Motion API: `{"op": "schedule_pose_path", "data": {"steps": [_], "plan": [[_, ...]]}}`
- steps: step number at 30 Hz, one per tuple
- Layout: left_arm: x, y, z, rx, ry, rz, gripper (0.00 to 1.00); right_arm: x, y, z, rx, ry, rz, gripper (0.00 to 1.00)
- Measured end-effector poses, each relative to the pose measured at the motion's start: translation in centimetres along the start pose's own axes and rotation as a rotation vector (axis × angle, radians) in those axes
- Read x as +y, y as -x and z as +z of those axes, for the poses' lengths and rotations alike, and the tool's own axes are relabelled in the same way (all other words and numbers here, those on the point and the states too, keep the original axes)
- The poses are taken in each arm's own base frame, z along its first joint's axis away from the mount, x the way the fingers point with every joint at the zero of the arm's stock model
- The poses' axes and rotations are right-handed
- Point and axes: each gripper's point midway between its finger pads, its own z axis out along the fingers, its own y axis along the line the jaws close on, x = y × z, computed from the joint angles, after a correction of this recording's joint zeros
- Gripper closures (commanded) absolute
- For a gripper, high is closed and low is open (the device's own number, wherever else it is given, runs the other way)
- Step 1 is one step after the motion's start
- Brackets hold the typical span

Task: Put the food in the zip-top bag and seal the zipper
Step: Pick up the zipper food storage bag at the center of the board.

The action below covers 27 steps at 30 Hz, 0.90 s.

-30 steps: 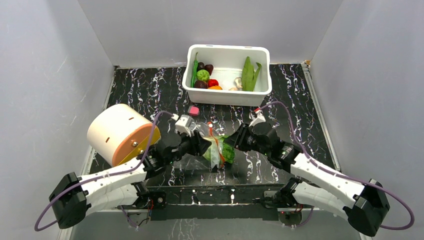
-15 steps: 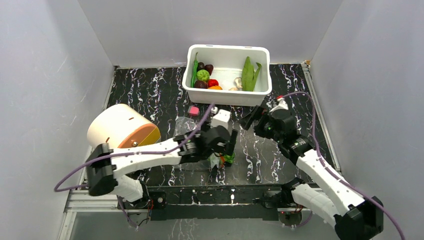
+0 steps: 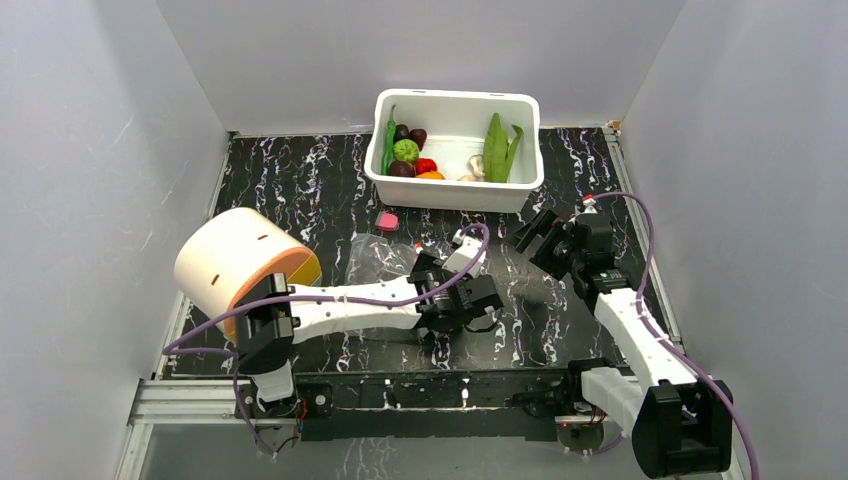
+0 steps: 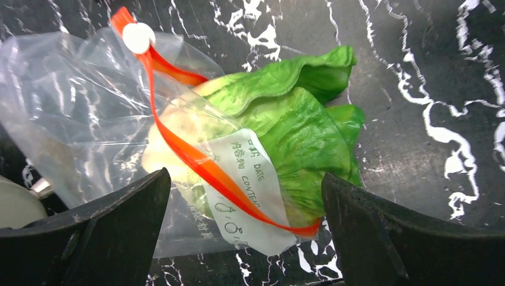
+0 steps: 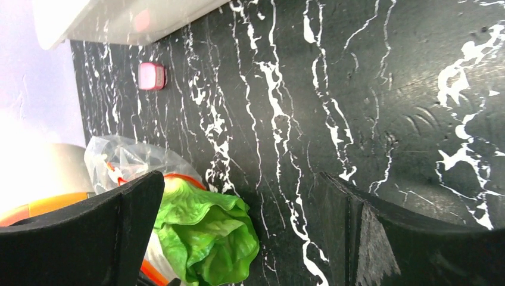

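Your left gripper (image 4: 244, 179) stands wide, holding nothing, right above the pale-green leafy toy cabbage (image 4: 298, 119). The cabbage's pale base sits inside the clear crinkly zip-top bag (image 4: 77, 107) and its leaves stick out. The thin orange-red zipper strip (image 4: 178, 143) crosses it, unsealed. Your right gripper (image 5: 238, 179) is also wide and grips nothing, over the black white-veined tabletop (image 5: 369, 89) near the white rectangular plastic tub (image 3: 455, 192), which holds the other small toy produce (image 3: 408, 153).

Both jaws now wide and off the zip-top bag (image 4: 77, 113), right gripper (image 3: 537, 235) back toward the tub (image 3: 455, 190).
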Motion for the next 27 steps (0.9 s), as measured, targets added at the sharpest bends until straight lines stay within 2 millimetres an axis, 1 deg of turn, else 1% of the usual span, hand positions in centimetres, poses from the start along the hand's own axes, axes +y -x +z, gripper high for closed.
{"op": "schedule_pose_path", "data": {"steps": [1, 4, 7, 8, 9, 11, 17, 19, 22, 27], "plan": [[0.1, 0.4, -0.4, -0.009, 0.009, 0.002, 0.02, 0.1, -0.2, 0.0, 0.007, 0.008, -0.002, 0.02], [0.4, 2.6, -2.4, -0.054, 0.033, -0.028, 0.02, 0.6, -0.2, -0.1, 0.013, 0.037, -0.014, 0.02], [0.8, 4.8, -4.0, -0.094, 0.063, -0.116, 0.02, 0.9, -0.1, -0.2, 0.010, 0.054, -0.024, 0.02], [0.9, 5.0, -4.3, -0.098, 0.075, -0.145, 0.02, 1.0, -0.1, -0.2, 0.010, 0.059, -0.027, 0.02], [1.1, 4.8, -4.3, -0.097, 0.092, -0.165, 0.02, 1.1, -0.1, -0.3, 0.008, 0.063, -0.029, 0.02], [1.1, 3.5, -3.8, -0.070, 0.130, -0.171, 0.02, 1.1, -0.2, -0.3, 0.007, 0.069, -0.031, 0.02], [-0.4, -0.3, -0.9, 0.003, 0.242, -0.095, 0.02, 1.2, -0.3, -0.3, 0.014, 0.078, -0.034, 0.02], [-0.6, -1.1, -0.4, 0.015, 0.262, -0.080, 0.02, 1.2, -0.3, -0.4, 0.014, 0.080, -0.035, 0.02], [-0.7, -1.4, -0.2, 0.020, 0.273, -0.079, 0.02, 1.2, -0.2, -0.5, 0.010, 0.082, -0.039, 0.02], [-1.1, -0.7, -0.6, 0.015, 0.269, -0.088, 0.02, 0.9, -0.7, -0.6, 0.014, 0.091, -0.050, 0.02]]}}
